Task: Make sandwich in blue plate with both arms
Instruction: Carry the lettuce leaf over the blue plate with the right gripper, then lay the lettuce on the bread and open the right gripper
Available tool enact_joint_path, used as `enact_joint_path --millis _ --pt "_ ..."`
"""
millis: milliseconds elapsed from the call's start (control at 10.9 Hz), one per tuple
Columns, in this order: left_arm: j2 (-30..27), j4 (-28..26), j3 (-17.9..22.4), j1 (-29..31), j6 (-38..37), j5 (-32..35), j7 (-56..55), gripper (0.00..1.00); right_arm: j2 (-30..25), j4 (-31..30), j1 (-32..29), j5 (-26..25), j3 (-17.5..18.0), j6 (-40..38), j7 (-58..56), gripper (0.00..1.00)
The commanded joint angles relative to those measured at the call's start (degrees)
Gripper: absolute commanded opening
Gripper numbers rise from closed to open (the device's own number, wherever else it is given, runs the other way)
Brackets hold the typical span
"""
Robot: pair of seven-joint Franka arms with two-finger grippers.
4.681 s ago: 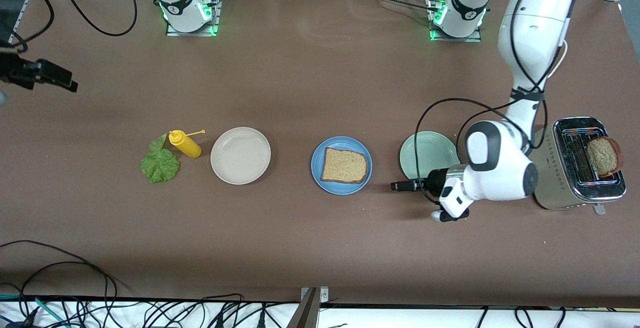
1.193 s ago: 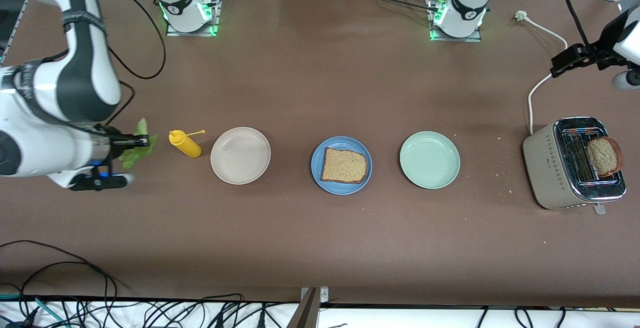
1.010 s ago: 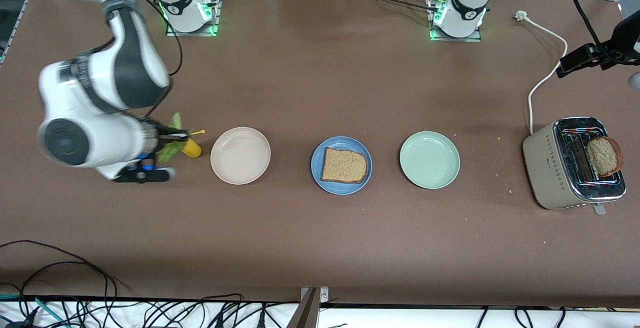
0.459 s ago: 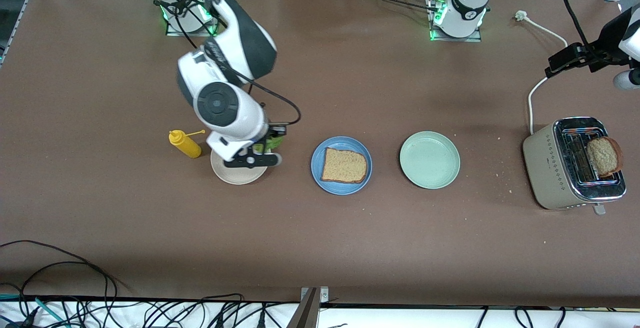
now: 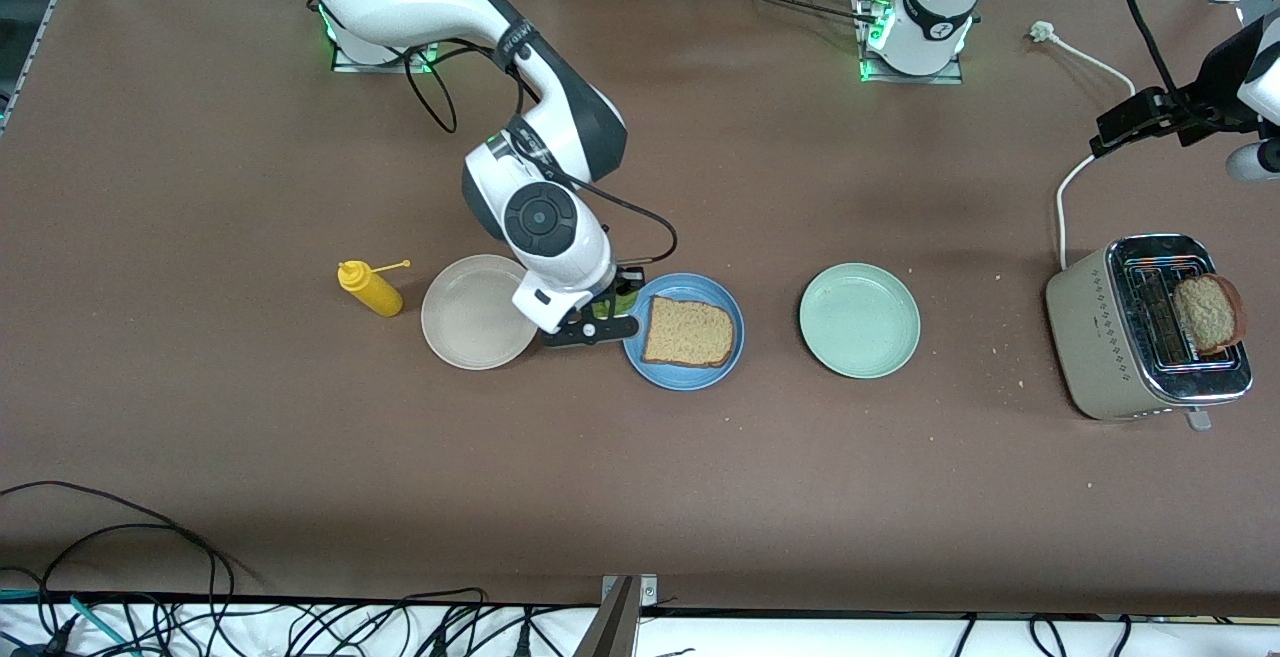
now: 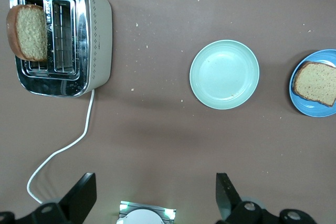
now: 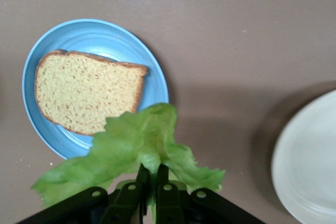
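brown table [image 5: 640, 477] runs wide under both arms. we see the right gripper [image 7: 149, 182] clenched on the lettuce [image 7: 131, 153], hanging over the edge of the blue plate [image 5: 730, 362] toward the right arm's end, where one bread slice [image 5: 688, 332] lies flat. the white plate [image 5: 470, 312] and mustard bottle [image 5: 370, 289] sit beside it, the green plate [image 5: 858, 320] and toaster [image 5: 1150, 332] toward the left arm's end. we'd carry the leaf on until it centres over the slice, lower it close, then let go so it lies flat. half a second ago this gripper was over the white plate. the left gripper [image 6: 155, 200] waits, released, high above the bare table near the toaster
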Motion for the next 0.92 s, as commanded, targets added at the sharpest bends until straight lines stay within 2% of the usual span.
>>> enact_joint_path --millis 0,184,459,551,643,734,826 --pt "0.72 1.67 -0.45 0.14 -0.33 -0.26 0.26 1.0 3.65 1.25 1.6 0.93 0.3 6.97 -0.44 0.0" --pt "0.72 1.67 -0.37 0.14 -0.24 -0.26 0.26 1.0 4.63 1.25 2.74 1.01 1.0 10.5 -0.26 0.0" --pt "0.72 1.67 -0.37 0.14 -0.15 -0.26 0.26 1.0 5.77 1.25 3.97 0.93 1.0 10.6 0.27 0.0" --pt "0.72 1.67 -0.37 0.14 -0.15 -0.26 0.26 1.0 5.95 1.25 3.98 0.93 1.0 10.95 0.18 0.29" --pt "0.72 1.67 -0.37 0.05 -0.15 -0.35 0.26 1.0 5.86 1.25 4.06 0.84 1.0 10.86 0.27 0.9" --pt "0.72 1.67 -0.37 0.05 -0.15 -0.26 0.26 1.0 5.6 1.25 3.98 0.92 0.91 10.78 0.01 1.0" --pt "0.72 1.67 -0.28 0.14 -0.15 -0.35 0.26 1.0 5.42 1.33 3.98 0.93 0.91 10.69 -0.08 1.0"
